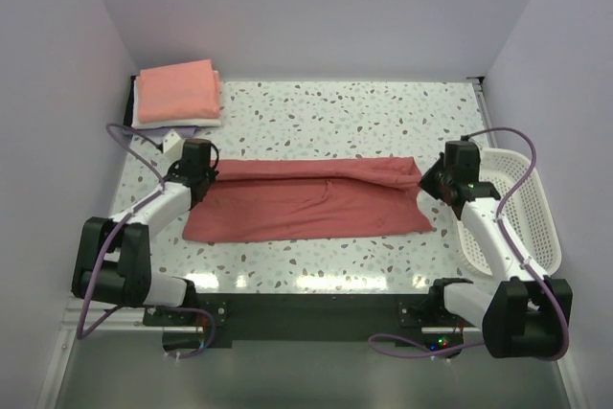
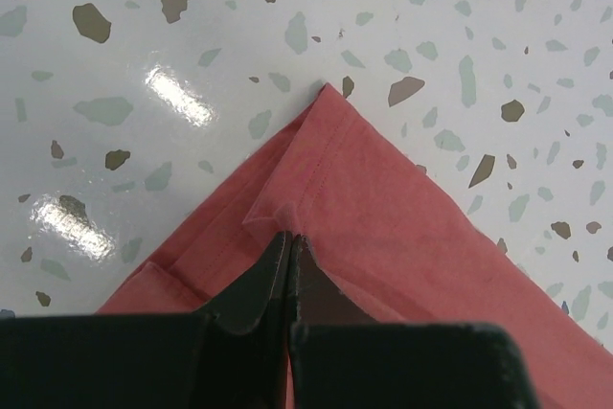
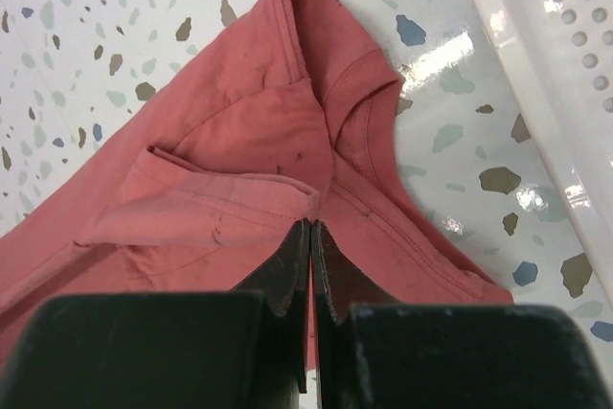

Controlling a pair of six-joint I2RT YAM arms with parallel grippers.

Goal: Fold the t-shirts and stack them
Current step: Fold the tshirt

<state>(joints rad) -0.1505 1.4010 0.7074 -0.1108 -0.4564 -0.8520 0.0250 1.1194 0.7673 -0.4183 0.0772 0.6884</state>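
Observation:
The dusty-red t-shirt (image 1: 306,200) lies across the table's middle, folded lengthwise into a long band. My left gripper (image 1: 199,171) is shut on its left far corner; the left wrist view shows the hem corner (image 2: 330,170) pinched between the jaws (image 2: 290,241). My right gripper (image 1: 428,179) is shut on the right end, where the right wrist view shows the neck opening and a folded sleeve edge (image 3: 287,141) at the jaws (image 3: 312,229). A stack of folded tees sits at the far left: salmon-pink (image 1: 176,89) on top, white (image 1: 182,123) beneath. The lavender one is at the bottom.
A white plastic lattice basket (image 1: 522,208) stands at the right edge, close to my right arm; its rim shows in the right wrist view (image 3: 546,64). The speckled table (image 1: 345,117) has walls on three sides. A black strip runs along the near edge.

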